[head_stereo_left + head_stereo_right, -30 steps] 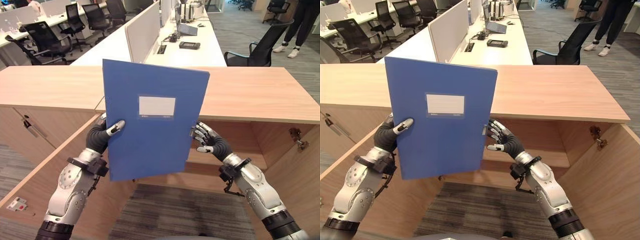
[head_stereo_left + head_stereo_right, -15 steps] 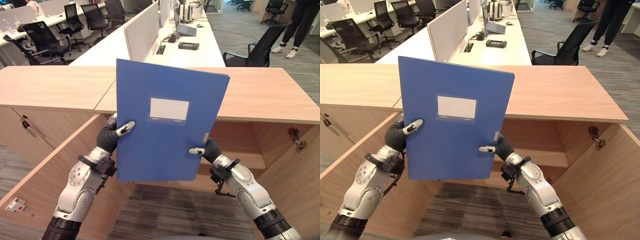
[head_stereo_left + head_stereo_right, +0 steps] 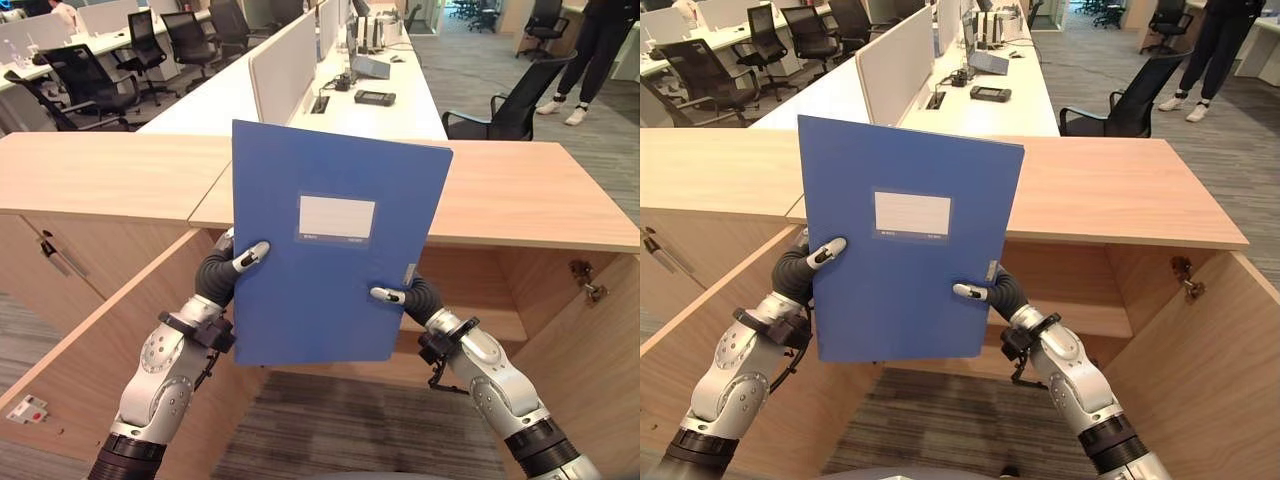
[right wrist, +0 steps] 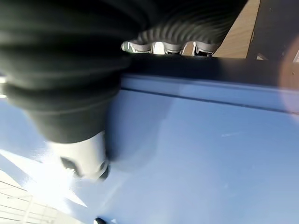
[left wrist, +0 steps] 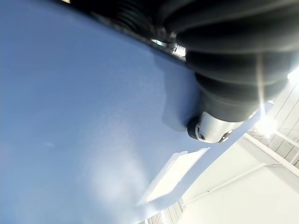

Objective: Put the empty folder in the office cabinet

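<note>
A blue folder (image 3: 330,240) with a white label is held upright in front of the open wooden cabinet (image 3: 480,300). My left hand (image 3: 222,275) grips its left edge, thumb across the front cover. My right hand (image 3: 412,297) is closing onto the lower right edge, thumb on the front and fingers behind. The left wrist view has the blue cover (image 5: 84,121) under the thumb (image 5: 210,128); in the right wrist view the thumb (image 4: 84,156) is over the cover (image 4: 196,158).
The cabinet's left door (image 3: 90,340) and right door (image 3: 590,340) stand open on either side of my arms, a shelf (image 3: 480,322) behind the folder. Beyond the wooden top (image 3: 530,195) are desks, office chairs (image 3: 510,100) and a person's legs (image 3: 590,50).
My right hand is closing onto the folder's lower right edge, where earlier it hung apart from it. The folder has moved right and stands more upright.
</note>
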### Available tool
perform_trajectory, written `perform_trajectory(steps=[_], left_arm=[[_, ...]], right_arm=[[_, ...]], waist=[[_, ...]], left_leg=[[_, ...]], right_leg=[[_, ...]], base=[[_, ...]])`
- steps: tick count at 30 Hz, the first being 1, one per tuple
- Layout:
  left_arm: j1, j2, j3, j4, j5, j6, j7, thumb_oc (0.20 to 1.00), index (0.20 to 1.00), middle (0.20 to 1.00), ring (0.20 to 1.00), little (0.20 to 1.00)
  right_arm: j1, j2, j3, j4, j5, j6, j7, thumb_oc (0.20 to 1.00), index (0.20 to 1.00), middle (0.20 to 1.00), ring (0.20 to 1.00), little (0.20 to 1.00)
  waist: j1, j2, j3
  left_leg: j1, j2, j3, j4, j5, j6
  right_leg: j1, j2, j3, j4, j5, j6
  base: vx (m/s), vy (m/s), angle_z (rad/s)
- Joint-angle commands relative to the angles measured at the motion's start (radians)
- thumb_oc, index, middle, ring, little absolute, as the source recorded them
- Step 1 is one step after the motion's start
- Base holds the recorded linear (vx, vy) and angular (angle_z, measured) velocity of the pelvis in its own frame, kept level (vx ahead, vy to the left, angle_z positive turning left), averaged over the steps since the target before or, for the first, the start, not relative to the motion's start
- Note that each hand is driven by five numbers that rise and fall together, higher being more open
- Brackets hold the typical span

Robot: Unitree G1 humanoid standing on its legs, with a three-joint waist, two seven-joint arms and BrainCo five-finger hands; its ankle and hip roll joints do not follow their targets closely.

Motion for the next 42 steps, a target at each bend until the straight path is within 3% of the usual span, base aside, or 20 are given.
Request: perform_trajectory(steps=[1,13,14,15,16,34,42], left_arm=[[-0.107,-0.003,-0.076,-0.021,0.020,-0.016,-0.035,0.200,0.200,0.200,0.200,0.200],[-0.085,-0.010,-0.054,-0.017,0.030,-0.019,-0.032,0.200,0.200,0.200,0.200,0.200],[-0.081,-0.011,-0.050,-0.015,0.032,-0.019,-0.034,0.238,0.238,0.238,0.238,0.238],[-0.074,-0.016,-0.038,-0.008,0.046,-0.027,-0.028,0.696,0.696,0.696,0.696,0.696],[-0.068,-0.022,-0.032,-0.006,0.050,-0.030,-0.023,1.000,1.000,1.000,1.000,1.000],[0.074,-0.080,0.183,0.132,0.087,-0.066,-0.012,1.000,1.000,1.000,1.000,1.000],[0.137,-0.079,0.242,0.253,0.088,-0.052,-0.048,1.000,1.000,1.000,1.000,1.000]], right_arm=[[-0.152,0.092,0.046,-0.076,0.034,-0.053,0.028,0.200,0.200,0.200,0.200,0.200],[-0.131,0.092,0.033,-0.086,0.035,-0.045,0.030,0.200,0.200,0.200,0.200,0.200],[-0.129,0.091,0.032,-0.085,0.032,-0.044,0.033,0.200,0.200,0.200,0.200,0.200],[-0.123,0.086,0.031,-0.084,0.020,-0.042,0.039,0.200,0.200,0.200,0.200,0.200],[-0.119,0.082,0.031,-0.083,0.013,-0.042,0.040,0.200,0.200,0.200,0.200,0.200],[0.107,-0.014,-0.141,0.038,-0.121,0.011,0.099,0.200,0.200,0.200,0.200,0.200],[0.207,-0.048,-0.177,0.206,-0.200,0.032,0.138,0.200,0.200,0.200,0.200,0.200]], waist=[[-0.015,-0.027,0.004],[-0.012,-0.027,0.004],[-0.012,-0.028,0.004],[-0.010,-0.030,0.004],[-0.010,-0.030,0.004],[-0.001,-0.033,0.013],[0.000,-0.035,0.024]], left_leg=[[-0.020,0.019,-0.029,0.003,-0.042,-0.019],[-0.021,0.020,-0.032,0.003,-0.043,-0.019],[-0.020,0.021,-0.032,0.003,-0.043,-0.019],[-0.020,0.022,-0.033,0.003,-0.044,-0.020],[-0.020,0.022,-0.034,0.003,-0.044,-0.020],[-0.035,0.020,-0.051,0.003,-0.039,-0.024],[-0.048,0.021,-0.059,0.003,-0.033,-0.028]], right_leg=[[0.075,-0.063,-0.018,0.022,-0.128,0.075],[0.076,-0.061,-0.019,0.022,-0.130,0.074],[0.076,-0.061,-0.019,0.022,-0.130,0.074],[0.076,-0.060,-0.021,0.023,-0.132,0.073],[0.076,-0.060,-0.021,0.023,-0.132,0.073],[0.074,-0.055,-0.037,0.024,-0.139,0.072],[0.065,-0.051,-0.042,0.024,-0.139,0.074]], base=[[0.00,0.000,0.00],[0.00,0.000,0.00],[0.00,0.000,0.00],[0.00,0.000,0.00],[0.00,0.000,0.00],[0.00,0.000,0.01],[0.00,-0.007,0.04]])
